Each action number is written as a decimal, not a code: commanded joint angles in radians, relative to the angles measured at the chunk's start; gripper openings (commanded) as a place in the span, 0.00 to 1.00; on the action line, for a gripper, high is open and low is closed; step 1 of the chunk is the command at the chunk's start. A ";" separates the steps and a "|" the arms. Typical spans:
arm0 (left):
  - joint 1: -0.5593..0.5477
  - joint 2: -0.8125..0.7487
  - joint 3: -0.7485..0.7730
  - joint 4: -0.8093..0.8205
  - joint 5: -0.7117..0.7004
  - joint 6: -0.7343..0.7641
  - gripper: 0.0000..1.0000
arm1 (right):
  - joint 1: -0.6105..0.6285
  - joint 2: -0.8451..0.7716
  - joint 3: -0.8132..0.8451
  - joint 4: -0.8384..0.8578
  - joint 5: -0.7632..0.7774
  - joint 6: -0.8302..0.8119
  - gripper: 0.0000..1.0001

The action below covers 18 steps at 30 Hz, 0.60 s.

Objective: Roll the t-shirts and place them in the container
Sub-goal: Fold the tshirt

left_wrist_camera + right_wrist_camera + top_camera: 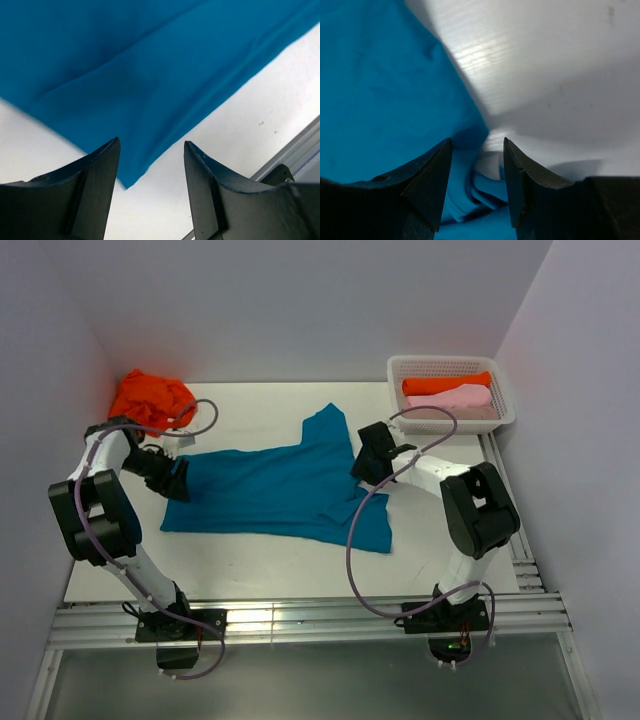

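At your far left, a crumpled orange t-shirt (150, 398) is heaped in the back corner of the table (250, 560), untouched and waiting its turn. Next comes your left gripper (151, 142), jaws spread with nothing between them, poised just over the left edge of the teal t-shirt (280, 490), where one corner of the cloth pokes out below the fingers. That teal shirt lies spread flat across the middle of the table, one sleeve pointing to the back and the other folded in. Expect it to be light, thin and limp: it will sag, crease and slide on the smooth surface, so a single pinch will only drag it out of shape. Take it at two points along one edge, pinching close to the table, and keep both grips level. At the shirt's right end your right gripper (477, 140) is also spread, holding nothing, above a small bunched fold that you should probably smooth first. Furthest right, the basket (505, 420) holds a rolled orange shirt (445, 384) and a rolled pink shirt (455, 399).
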 commanded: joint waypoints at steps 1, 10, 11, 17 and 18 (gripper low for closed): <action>-0.051 -0.020 -0.062 0.010 -0.037 0.027 0.59 | -0.006 0.022 0.015 0.118 -0.057 0.030 0.53; -0.103 0.034 -0.139 0.058 -0.105 0.024 0.57 | -0.006 0.058 0.011 0.144 -0.063 0.057 0.33; -0.105 0.040 -0.142 0.061 -0.116 0.022 0.57 | -0.006 0.049 0.015 0.135 -0.051 0.056 0.26; -0.117 0.071 -0.167 0.109 -0.166 0.004 0.56 | 0.001 -0.026 0.078 0.019 0.101 -0.007 0.16; -0.119 0.072 -0.171 0.116 -0.174 -0.001 0.56 | 0.003 -0.036 0.087 0.008 0.118 -0.019 0.15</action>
